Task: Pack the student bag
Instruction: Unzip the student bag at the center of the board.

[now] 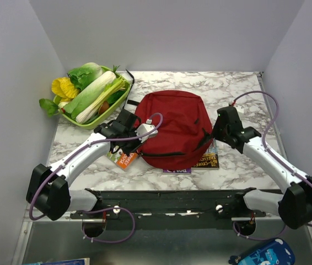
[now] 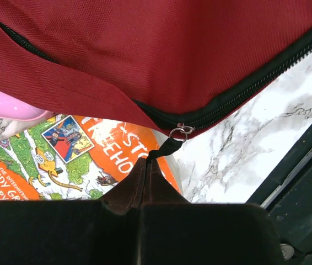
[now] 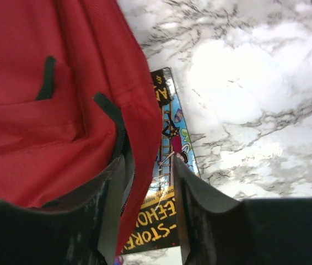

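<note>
Cloth of this kind keeps no firm shape, so I judge that the student bag [image 1: 172, 130] is soft and floppy. It is probably light if little is inside. It will likely fold or slide on the smooth table [image 1: 238, 91] if it is pulled from one point only. It does not look fragile. Good places to take hold seem to be the zipper pull [image 2: 168, 148], the black loops [image 3: 47, 77] and the thick seam along the zipper, because flat fabric gives the fingers little to pinch.

The bag lies flat in the middle of the table, between the two arms. It rests partly on books: an orange book [image 2: 84, 152] shows under its edge on the left side and a dark book [image 3: 172, 143] on the right side. A pink case [image 2: 7, 107] also shows at the edge of the fabric in the left wrist view.

The left gripper [image 2: 146, 168] is clenched on the black zipper pull, which hangs from a small metal ring [image 2: 182, 131]. The right gripper [image 3: 148, 165] has its jaws apart. The bag's zipper edge lies against one finger [image 3: 109, 199], but nothing is pinched.

The bag is dark red and rounded, with black zippers. Whether its main compartment is open, I cannot tell.
</note>
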Available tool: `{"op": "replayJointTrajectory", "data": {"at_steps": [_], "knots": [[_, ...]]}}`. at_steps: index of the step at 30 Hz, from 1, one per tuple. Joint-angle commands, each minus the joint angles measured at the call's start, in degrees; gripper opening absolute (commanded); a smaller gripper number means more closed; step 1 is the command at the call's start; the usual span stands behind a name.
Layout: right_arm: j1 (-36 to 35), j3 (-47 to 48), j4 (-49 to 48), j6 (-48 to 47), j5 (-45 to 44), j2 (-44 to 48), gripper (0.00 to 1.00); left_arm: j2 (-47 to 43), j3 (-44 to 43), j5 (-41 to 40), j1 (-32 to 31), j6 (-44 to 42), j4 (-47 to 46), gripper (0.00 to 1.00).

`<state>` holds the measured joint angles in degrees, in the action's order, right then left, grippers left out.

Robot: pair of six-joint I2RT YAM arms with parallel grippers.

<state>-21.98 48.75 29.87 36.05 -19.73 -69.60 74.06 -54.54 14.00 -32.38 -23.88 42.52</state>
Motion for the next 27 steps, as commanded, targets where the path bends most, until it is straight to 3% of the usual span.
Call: {"op": "replayJointTrajectory", "data": {"at_steps": [1,4,8,11,13,20,27], "knots": [[0.09,2.84,-1.04,-1.95,7.04,6.66,0.53,-0.32,-1.0,1.99,0.39,0.85,-1.21,0.0],[-2.71,2.84,-0.87,0.59,11.71,9.48,0.61,0.9,-2.93,4.89,0.3,2.08,-1.65,0.0],[-15.68,1.79,-1.74,12.15,14.45,13.61,0.68,3.1,-4.78,6.74,-0.05,2.52,-1.57,0.0],[-23.95,-0.49,-3.06,21.56,15.59,12.39,0.83,3.37,-4.96,7.36,-0.31,1.91,-1.3,0.0],[-27.4,-2.16,-4.63,25.45,14.38,10.9,1.0,3.28,-4.96,7.45,-0.31,1.56,-1.13,0.0],[-36.1,0.9,-4.38,32.75,11.29,2.11,1.0,2.14,-4.78,7.18,-0.31,0.77,-0.34,0.0],[-37.35,1.08,-1.22,39.26,1.72,-1.41,1.0,0.47,-3.73,7.79,-0.31,-0.2,-0.07,0.0]]}}
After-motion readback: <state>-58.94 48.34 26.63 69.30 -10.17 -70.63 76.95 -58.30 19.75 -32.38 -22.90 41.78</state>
